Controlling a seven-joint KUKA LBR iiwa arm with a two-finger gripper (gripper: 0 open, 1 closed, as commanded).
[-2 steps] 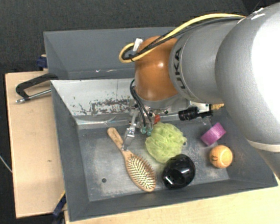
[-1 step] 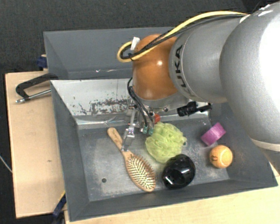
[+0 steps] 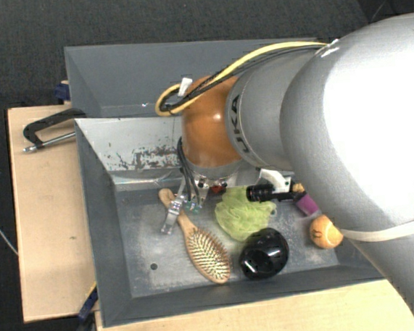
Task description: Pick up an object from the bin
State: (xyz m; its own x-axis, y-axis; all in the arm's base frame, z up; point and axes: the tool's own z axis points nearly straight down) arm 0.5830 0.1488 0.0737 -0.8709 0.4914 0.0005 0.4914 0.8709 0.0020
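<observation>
My gripper is low in the back middle of the bin, under the orange wrist cover. It is right at the handle end of a wooden hairbrush, which lies slanting toward the front, bristles up. Just right of the gripper sits a light green mesh sponge. A small black bottle with a white label lies behind the sponge.
A round black glossy thing rests at the front, right of the brush head. Near the right wall are a purple piece and a yellow-orange ball-like thing. The arm covers the bin's back right part.
</observation>
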